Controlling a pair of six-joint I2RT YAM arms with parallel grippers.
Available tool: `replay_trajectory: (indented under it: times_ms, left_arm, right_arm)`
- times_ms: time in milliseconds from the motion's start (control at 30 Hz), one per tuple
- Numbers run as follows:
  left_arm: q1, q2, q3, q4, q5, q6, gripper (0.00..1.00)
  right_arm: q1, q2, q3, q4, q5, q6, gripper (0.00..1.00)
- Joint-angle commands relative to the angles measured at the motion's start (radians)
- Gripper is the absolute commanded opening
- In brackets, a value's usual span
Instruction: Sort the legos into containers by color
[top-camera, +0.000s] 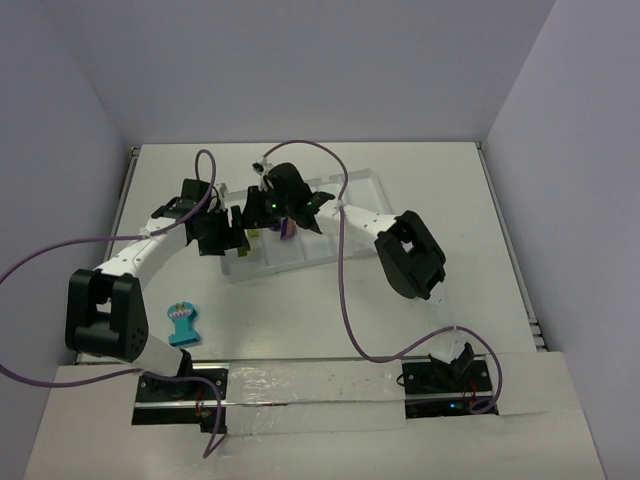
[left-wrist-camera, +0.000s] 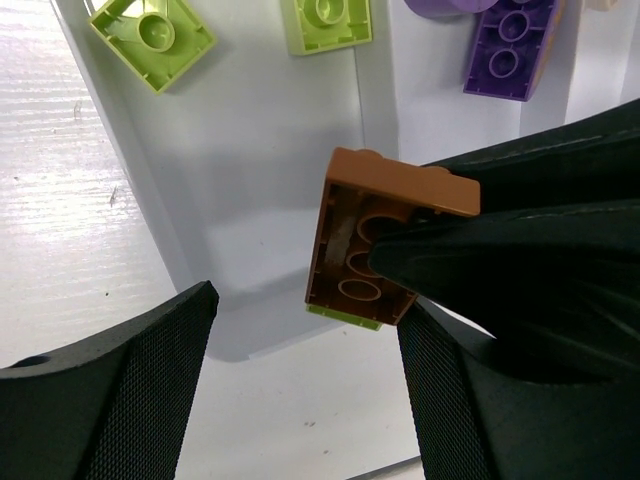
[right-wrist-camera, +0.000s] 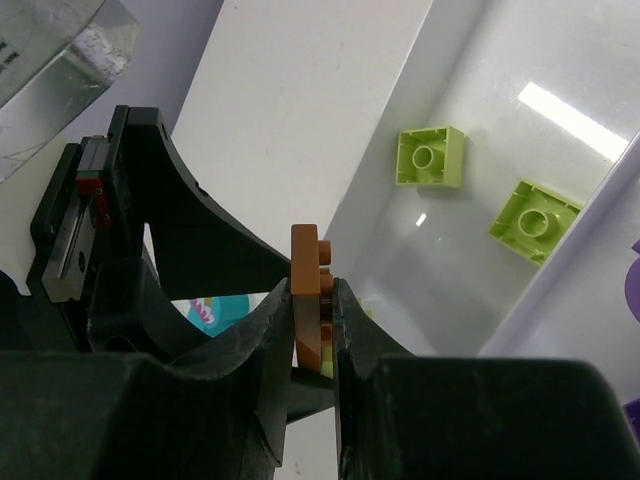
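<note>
Pale walls close in a white tabletop, and both arms reach out over the white plastic tray with low divider walls at its middle.

The right gripper is clamped on a small orange-brown plastic brick, one finger on each broad face. It holds the brick on edge over the near end of the tray, by the compartment that has two square lime green bricks in it. I cannot tell how high it sits above the tray floor. A thin lime green sliver shows along the brick's lower edge, and I take it to be a second piece stuck to the brick.

The left gripper is spread wide and grips nothing. One of its fingers stands close beside the brick, the other well apart from it.

A long purple brick lies in the next compartment over. The flat teal comb-like piece is out on the table near the left arm's base, not yet sorted.

As I read it, the step in hand is this orange-brown brick, and probably freeing it from the lime piece. The next move calls for closing the left fingers squarely on the lime part only and pulling it straight off while the right holds firm. Orange-brown then needs its own lane, and lime goes in with the other two.
</note>
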Motion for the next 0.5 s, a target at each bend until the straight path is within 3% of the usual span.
replay_trajectory:
  times_ms: [0, 367, 467]
  left_arm:
    - [-0.004, -0.048, 0.041, 0.046, 0.036, -0.006, 0.79]
    - [-0.004, -0.163, -0.009, 0.091, 0.073, -0.006, 0.79]
    - [-0.004, -0.175, -0.013, 0.1, 0.067, -0.009, 0.75]
  right_arm:
    - [-0.001, -0.031, 0.033, 0.116, -0.06, 0.087, 0.0]
    - [-0.06, -0.078, 0.002, 0.235, -0.198, 0.28, 0.0]
    - [-0.065, -0.084, -0.008, 0.249, -0.211, 0.306, 0.0]
